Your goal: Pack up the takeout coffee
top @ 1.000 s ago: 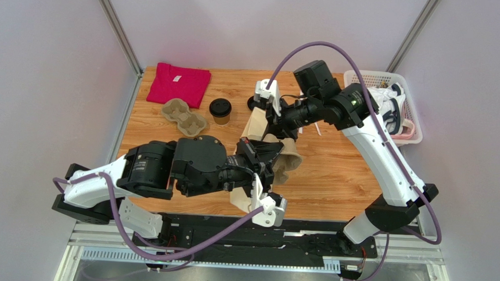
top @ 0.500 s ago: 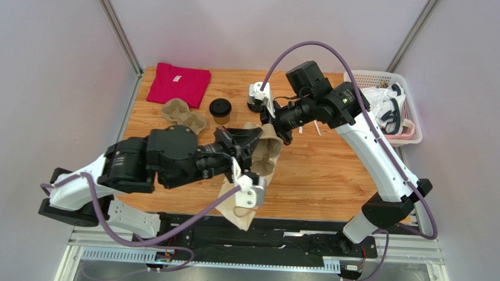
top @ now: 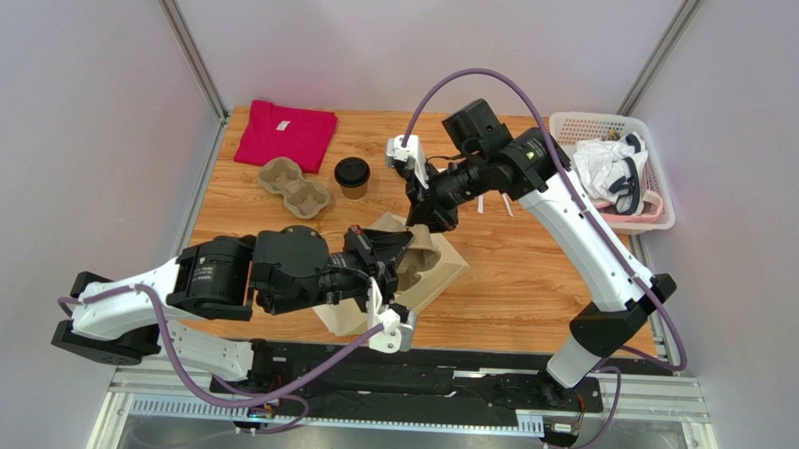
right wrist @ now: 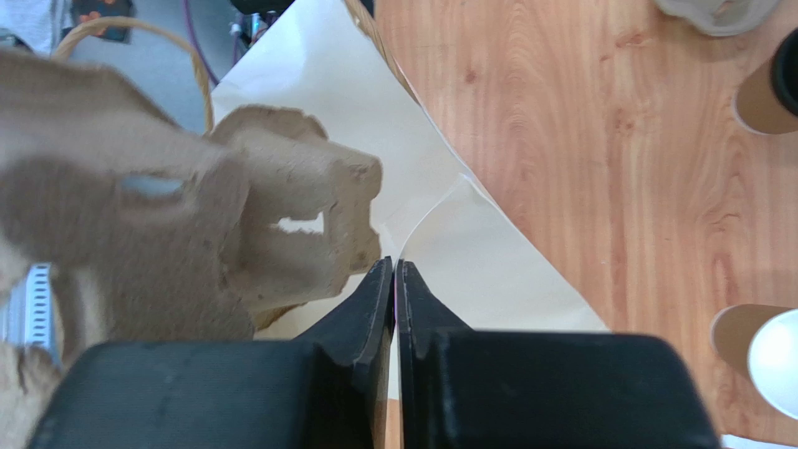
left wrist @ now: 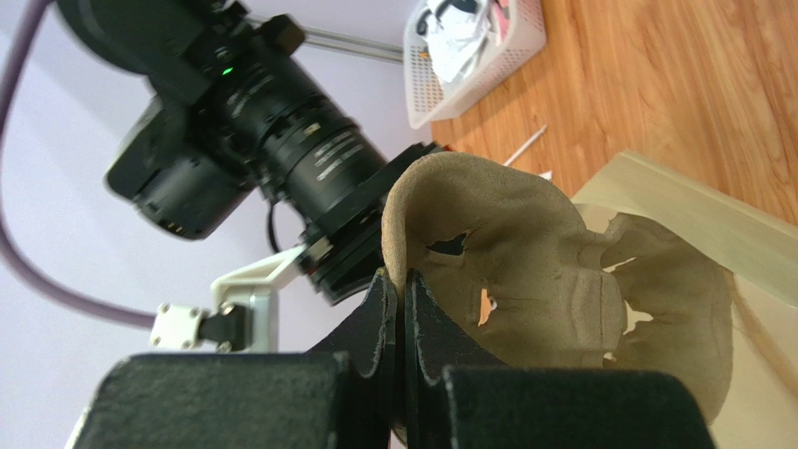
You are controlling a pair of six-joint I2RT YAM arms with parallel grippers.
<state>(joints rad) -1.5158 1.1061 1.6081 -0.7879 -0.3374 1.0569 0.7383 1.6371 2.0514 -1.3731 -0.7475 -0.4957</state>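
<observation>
The takeout coffee [top: 352, 175], a tan cup with a black lid, stands at the back of the table, left of both grippers; its edge shows in the right wrist view [right wrist: 766, 94]. My left gripper [top: 391, 248] [left wrist: 401, 281] is shut on the rim of a brown pulp cup carrier [top: 420, 260] [left wrist: 543, 253] and holds it at the mouth of a tan paper bag [top: 446, 274] [left wrist: 674, 201]. My right gripper [top: 425, 223] [right wrist: 394, 267] is shut on the bag's upper edge [right wrist: 468, 253], just beyond the carrier [right wrist: 169, 224].
A second pulp carrier [top: 295, 186] and a red shirt [top: 285, 133] lie at the back left. A white basket of clothes [top: 615, 170] is at the back right. A tan cup with a white inside [right wrist: 761, 354] stands near my right gripper.
My left arm has drawn back leftward and down with the carrier. The bag has shifted left and dropped lower onto the table. My right gripper has followed left, still holding the bag's edge.
</observation>
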